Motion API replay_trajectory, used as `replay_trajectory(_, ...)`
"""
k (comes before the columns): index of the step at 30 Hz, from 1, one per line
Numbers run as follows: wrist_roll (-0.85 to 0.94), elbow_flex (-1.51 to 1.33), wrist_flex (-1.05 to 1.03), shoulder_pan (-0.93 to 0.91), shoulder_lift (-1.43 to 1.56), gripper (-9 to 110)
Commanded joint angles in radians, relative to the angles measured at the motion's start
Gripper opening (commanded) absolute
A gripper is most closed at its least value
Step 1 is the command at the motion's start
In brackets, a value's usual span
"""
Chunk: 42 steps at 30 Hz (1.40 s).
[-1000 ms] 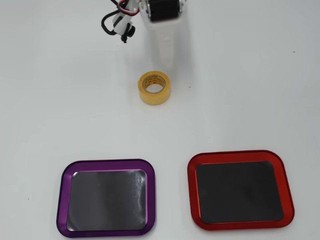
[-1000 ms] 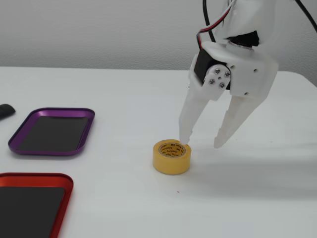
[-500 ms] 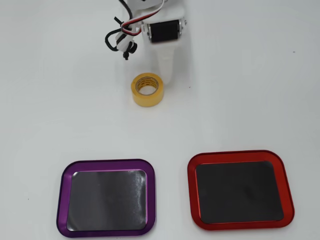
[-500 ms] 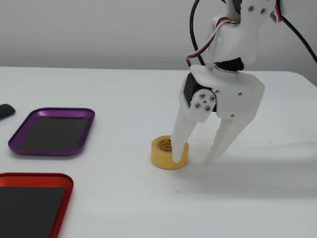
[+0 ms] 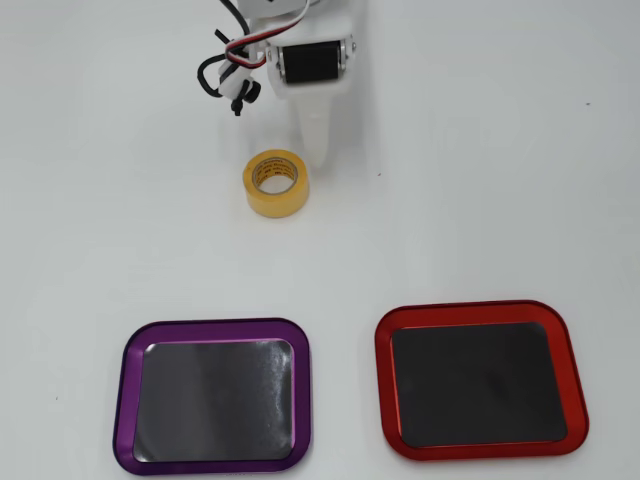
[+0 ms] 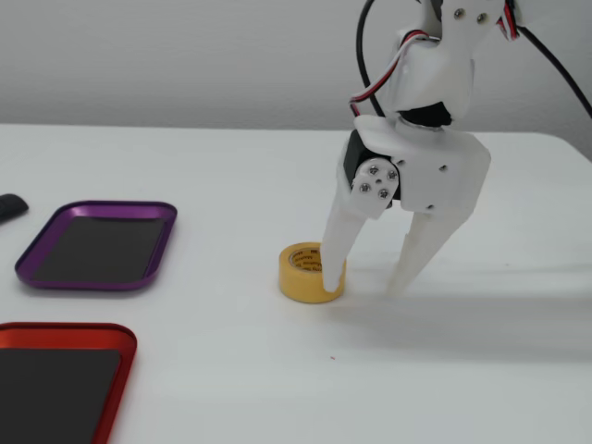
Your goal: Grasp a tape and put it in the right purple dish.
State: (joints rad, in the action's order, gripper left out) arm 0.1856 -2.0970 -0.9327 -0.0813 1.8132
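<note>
The yellow tape (image 5: 276,183) lies flat on the white table, its tan core up; in the fixed view (image 6: 308,272) it sits at the centre. My gripper (image 5: 315,128) stands over the table just behind the roll in the overhead view. In the fixed view the gripper (image 6: 365,283) is open and empty, tips near the table. One fingertip (image 6: 331,277) is close to the roll's near right side; the roll lies outside the jaws. The purple dish (image 5: 128,362) is at the front left in the overhead view and at the far left in the fixed view (image 6: 166,242).
A red-rimmed tray (image 5: 568,370) lies to the right of the purple one in the overhead view, and at the bottom left in the fixed view (image 6: 111,335). A small dark object (image 6: 9,207) sits at the fixed view's left edge. Cables (image 5: 225,60) hang beside the wrist.
</note>
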Motion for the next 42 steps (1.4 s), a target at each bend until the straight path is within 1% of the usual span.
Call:
replay_trajectory(1,0.0,0.034,-0.012,-0.006,0.078,16)
replay_trajectory(11,0.003,0.034,0.0,-0.011,0.092,16)
replay_trajectory(16,0.003,0.034,0.003,-0.067,0.091,16)
replay_trajectory(20,0.063,0.026,0.032,-0.101,0.091,16)
replay_trajectory(27,0.072,0.012,0.071,-0.12,0.086,16)
replay_trajectory(32,0.074,-0.014,0.1,-0.109,0.025,16)
replay_trajectory(38,0.072,-0.077,0.21,-0.118,-0.084,16)
replay_trajectory(42,0.072,-0.071,0.206,-0.117,-0.11,16)
